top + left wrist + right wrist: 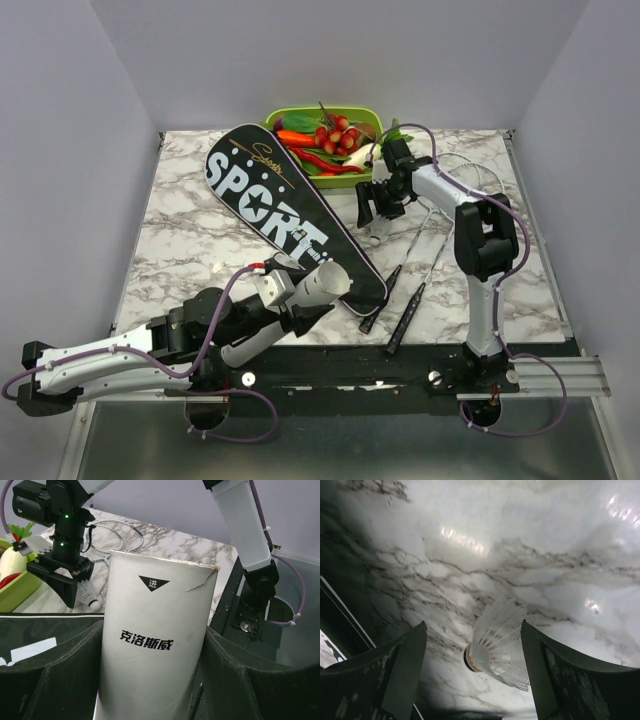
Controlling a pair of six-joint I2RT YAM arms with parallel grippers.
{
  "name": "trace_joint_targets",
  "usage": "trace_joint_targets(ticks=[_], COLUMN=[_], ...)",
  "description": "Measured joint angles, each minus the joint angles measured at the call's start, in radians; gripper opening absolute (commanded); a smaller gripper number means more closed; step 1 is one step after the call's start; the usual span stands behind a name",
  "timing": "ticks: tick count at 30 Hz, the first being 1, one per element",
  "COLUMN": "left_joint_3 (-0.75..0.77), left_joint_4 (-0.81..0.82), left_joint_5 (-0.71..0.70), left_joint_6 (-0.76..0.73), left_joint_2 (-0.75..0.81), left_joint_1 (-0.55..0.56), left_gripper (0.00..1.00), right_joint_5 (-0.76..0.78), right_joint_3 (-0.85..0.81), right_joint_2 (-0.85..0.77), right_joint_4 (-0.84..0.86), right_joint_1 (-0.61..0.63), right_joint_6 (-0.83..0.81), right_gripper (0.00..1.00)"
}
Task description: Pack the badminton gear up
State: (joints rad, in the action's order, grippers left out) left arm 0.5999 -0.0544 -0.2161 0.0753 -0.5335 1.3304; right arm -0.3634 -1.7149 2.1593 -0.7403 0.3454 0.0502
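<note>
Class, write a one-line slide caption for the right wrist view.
Right gripper, jaws open, poised over the white shuttlecock lying on the marble table.

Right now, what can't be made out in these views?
Rackets: top view, heads partly behind the right arm.
White tube: left wrist view, inside hidden by its own wall.
Bag: top view, part behind the tube; whether it is unzipped is too small to tell.

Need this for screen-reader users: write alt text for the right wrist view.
A white shuttlecock lies on its side on the marble table, between the two dark fingers of the open right gripper. Its cork end points left and its feathered skirt fans toward the right finger. A dark strip crosses the left edge; what it is cannot be told.
</note>
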Motion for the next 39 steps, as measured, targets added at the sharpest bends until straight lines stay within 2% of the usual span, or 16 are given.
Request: trace_joint_targets(ticks=[8, 18, 20, 22, 23, 24, 26, 27, 34, 39], left_joint_3=[-0.016, -0.019, -0.019, -0.019, -0.019, -0.019, -0.019, -0.019, -0.019, -0.019], left_joint_4=[0.020, 0.032, 0.035, 0.037, 0.038, 0.039, 0.040, 0.041, 0.044, 0.050], left_joint_5=[0.007, 0.019, 0.023, 0.024, 0.025, 0.026, 0.027, 0.027, 0.027, 0.027], left_joint_6=[0.000, 0.000, 0.000, 0.000, 0.000, 0.000, 0.001, 0.001, 0.001, 0.000], left_joint_2=[0.014, 0.001, -0.003, -0.007, -0.010, -0.011, -0.015, -0.016, -0.021, -0.035], left_joint_1=[0.000, 0.000, 0.000, 0.000, 0.000, 0.000, 0.000, 0.000, 0.000, 0.000], left_gripper=[0.00, 0.00, 0.00, 0.00, 0.00, 0.00, 0.00, 0.00, 0.00, 0.00], right_joint_5=[0.012, 0.034, 0.033, 0.032, 0.032, 0.029, 0.026, 0.025, 0.060, 0.108], right_joint_3=[0.161, 0.284, 0.307, 0.332, 0.343, 0.352, 0.364, 0.367, 0.383, 0.403], right_joint_2=[-0.130, -0.262, -0.264, -0.263, -0.263, -0.263, -0.263, -0.263, -0.288, -0.414], right_joint_4=[0.033, 0.077, 0.094, 0.105, 0.109, 0.114, 0.127, 0.132, 0.162, 0.162], right_joint_1=[0.000, -0.001, -0.001, -0.001, -0.001, -0.001, -0.002, -0.004, -0.008, -0.009], right_joint_6=[0.001, 0.011, 0.017, 0.028, 0.031, 0.037, 0.045, 0.056, 0.090, 0.112], right_gripper=[0.82, 0.72, 0.64, 0.47, 0.38, 0.18, 0.03, 0.00, 0.00, 0.01])
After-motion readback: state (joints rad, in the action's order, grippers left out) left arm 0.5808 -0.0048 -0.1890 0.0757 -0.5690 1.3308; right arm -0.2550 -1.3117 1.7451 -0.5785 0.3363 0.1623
